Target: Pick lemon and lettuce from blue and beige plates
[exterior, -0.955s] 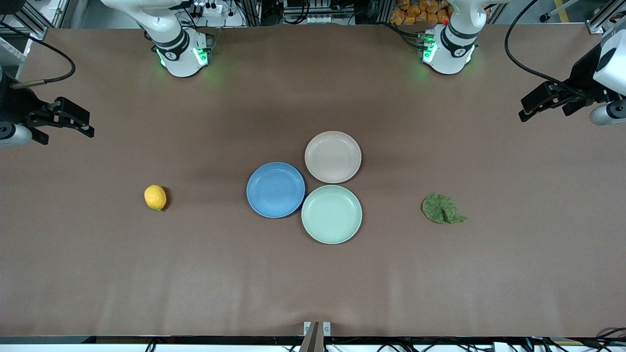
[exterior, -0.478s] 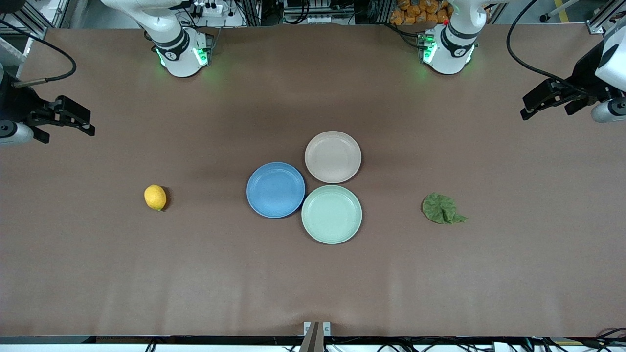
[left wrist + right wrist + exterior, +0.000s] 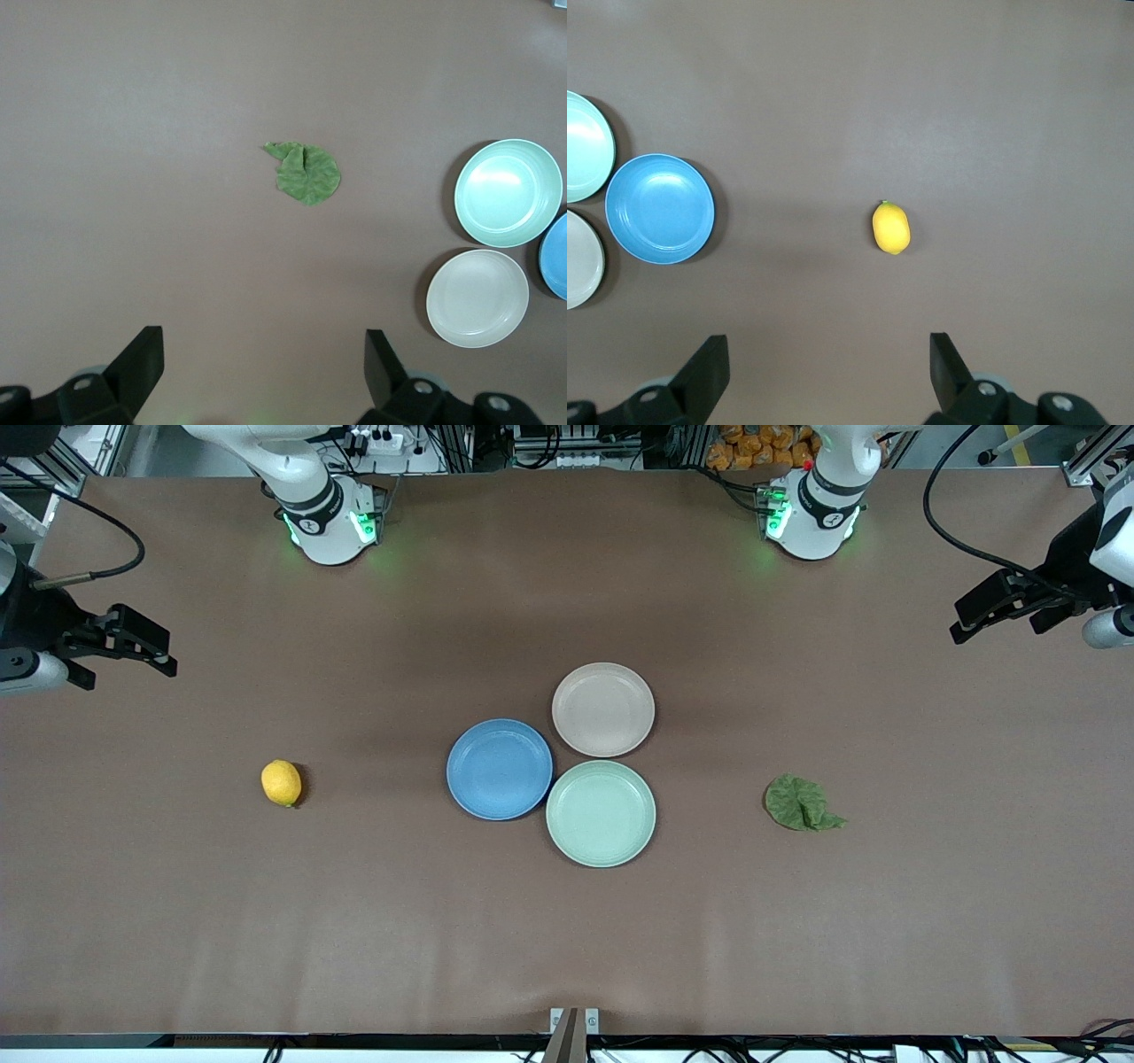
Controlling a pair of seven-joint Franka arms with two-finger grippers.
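Note:
The lemon (image 3: 281, 783) lies on the bare brown table toward the right arm's end; it also shows in the right wrist view (image 3: 891, 227). The lettuce (image 3: 802, 804) lies on the bare table toward the left arm's end, and shows in the left wrist view (image 3: 305, 173). The blue plate (image 3: 500, 769) and the beige plate (image 3: 603, 709) sit empty mid-table. My right gripper (image 3: 166, 651) is open and empty, high over the right arm's end (image 3: 827, 345). My left gripper (image 3: 959, 625) is open and empty, high over the left arm's end (image 3: 262, 341).
A pale mint-green plate (image 3: 601, 813), empty, touches the blue and beige plates and is the nearest of them to the front camera. A brown cloth (image 3: 567, 939) covers the whole table. The arm bases (image 3: 328, 522) stand along the table's edge farthest from that camera.
Both grippers have stayed nearly still over their own ends of the table. The lemon, lettuce and plates have not moved.

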